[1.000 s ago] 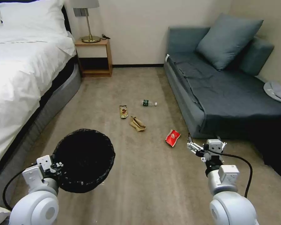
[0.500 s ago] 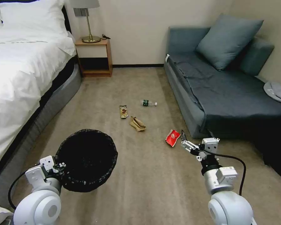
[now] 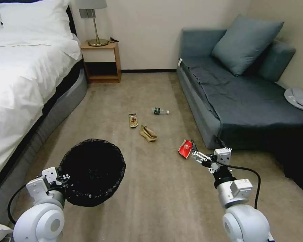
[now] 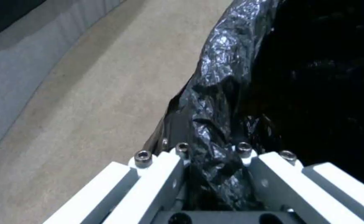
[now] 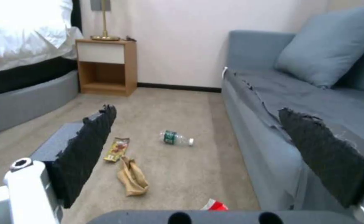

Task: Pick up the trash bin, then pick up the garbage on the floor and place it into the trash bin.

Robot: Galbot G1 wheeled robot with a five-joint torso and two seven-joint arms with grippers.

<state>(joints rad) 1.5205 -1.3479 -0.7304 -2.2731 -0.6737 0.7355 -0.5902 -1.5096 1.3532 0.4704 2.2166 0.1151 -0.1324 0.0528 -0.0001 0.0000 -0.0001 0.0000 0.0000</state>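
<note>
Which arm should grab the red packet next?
Right. The right gripper hangs open high above the floor, short of the red snack packet; the left gripper is shut on the trash bin rim.

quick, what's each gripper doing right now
Left gripper: shut on the bin rim, bin held up.
Right gripper: open, empty, high above the floor, short of the red packet.

No legible text; print on bottle [image 5: 176, 138] label, red packet [image 3: 185, 148] unreadable.
</note>
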